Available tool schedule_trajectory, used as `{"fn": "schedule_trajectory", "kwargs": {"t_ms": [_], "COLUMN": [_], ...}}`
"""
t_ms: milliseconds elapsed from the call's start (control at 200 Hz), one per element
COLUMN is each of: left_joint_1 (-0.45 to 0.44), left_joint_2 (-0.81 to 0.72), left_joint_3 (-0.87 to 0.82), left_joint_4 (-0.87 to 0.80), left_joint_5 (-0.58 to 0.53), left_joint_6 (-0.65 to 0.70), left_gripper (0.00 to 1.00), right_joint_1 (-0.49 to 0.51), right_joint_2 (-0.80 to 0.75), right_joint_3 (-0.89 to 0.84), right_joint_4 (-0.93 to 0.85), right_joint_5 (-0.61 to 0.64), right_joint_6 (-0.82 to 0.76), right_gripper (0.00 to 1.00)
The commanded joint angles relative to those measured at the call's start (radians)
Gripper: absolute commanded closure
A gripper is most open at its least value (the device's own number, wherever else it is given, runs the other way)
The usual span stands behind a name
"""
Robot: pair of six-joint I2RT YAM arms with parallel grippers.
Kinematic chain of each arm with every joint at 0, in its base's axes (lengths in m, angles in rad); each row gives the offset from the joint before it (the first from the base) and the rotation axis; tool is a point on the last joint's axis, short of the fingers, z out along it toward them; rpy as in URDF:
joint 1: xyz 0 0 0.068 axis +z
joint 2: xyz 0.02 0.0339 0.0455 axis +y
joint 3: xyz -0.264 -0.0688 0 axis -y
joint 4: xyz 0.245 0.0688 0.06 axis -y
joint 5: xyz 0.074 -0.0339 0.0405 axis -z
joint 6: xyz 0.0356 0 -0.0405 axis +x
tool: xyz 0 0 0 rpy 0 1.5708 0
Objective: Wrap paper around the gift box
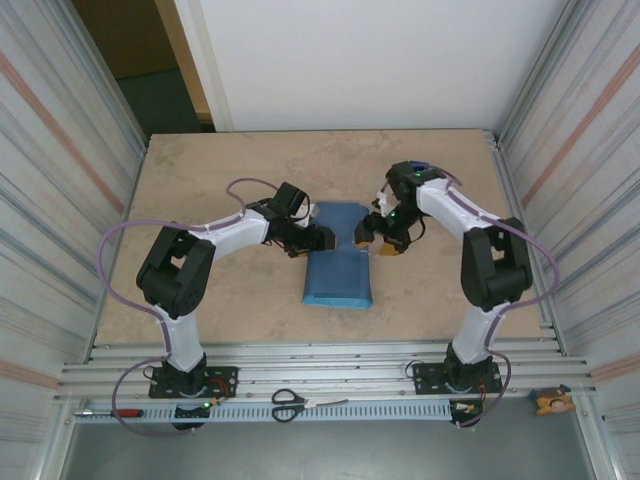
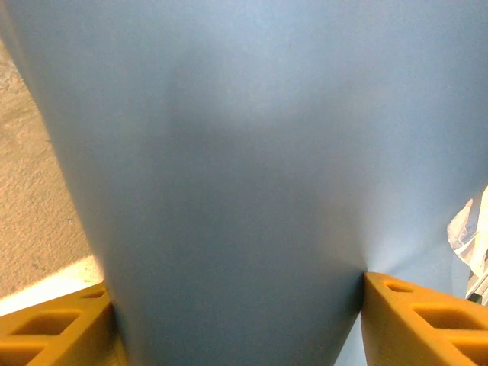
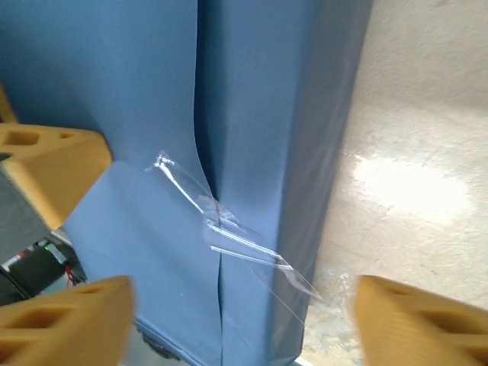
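WRAPPING HALF DONE: The paper (image 1: 338, 268) lies as a dark blue parcel at the centre of the table (image 1: 220, 190), folded around the gift box, which is hidden inside it. From the right wrist, two edges of the sheet meet in a lengthwise seam (image 3: 200, 114), bridged by a strip of clear tape (image 3: 229, 229) that looks crinkled and not fully pressed down. A lighter blue edge shows at the near end of the parcel. Both ends appear, as far as can be judged, unfolded and untaped, so closing them and smoothing the tape seems to be the work left. The left arm reaches in from the left with its elbow raised, the left gripper (image 1: 318, 240) at the far left side of the parcel. Its wrist camera shows the orange fingers (image 2: 53, 328) set against the paper on either side, the sheet dimpled at one tip, so it appears clamped on the wrapped parcel. The right arm bends in from the right, the right gripper (image 1: 374, 240) poised over the seam, jaws apart and holding nothing. Scissors (image 1: 290, 403) lie on the rail at the front
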Motion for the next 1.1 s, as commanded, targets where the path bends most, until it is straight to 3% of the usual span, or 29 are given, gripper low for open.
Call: {"fn": "schedule_trajectory", "kwargs": {"t_ms": [0, 160, 341, 601, 927, 1092], "left_joint_1": [-0.041, -0.040, -0.040, -0.041, -0.040, -0.040], "left_joint_2": [0.117, 0.117, 0.117, 0.113, 0.114, 0.114], "left_joint_3": [-0.061, -0.064, -0.065, -0.068, -0.068, -0.064], "left_joint_4": [-0.105, -0.104, -0.105, -0.109, -0.109, -0.113], "left_joint_5": [-0.073, -0.075, -0.076, -0.077, -0.078, -0.079], "left_joint_6": [0.024, 0.023, 0.021, 0.023, 0.021, 0.023], "left_gripper": [0.29, 0.29, 0.29, 0.29, 0.29, 0.29], "right_joint_1": [-0.064, -0.074, -0.039, -0.041, -0.023, 0.025], "right_joint_2": [-0.112, -0.137, -0.083, 0.009, -0.070, -0.068], "right_joint_3": [-0.091, -0.214, -0.268, -0.312, -0.195, -0.196], "right_joint_4": [0.166, 0.375, 0.478, 0.441, 0.395, 0.323], "right_joint_5": [-0.113, -0.332, -0.362, -0.232, -0.262, -0.110], "right_joint_6": [0.077, 0.174, 0.227, 0.200, 0.216, 0.186], "right_gripper": [0.60, 1.00, 1.00, 1.00, 1.00, 1.00]}}
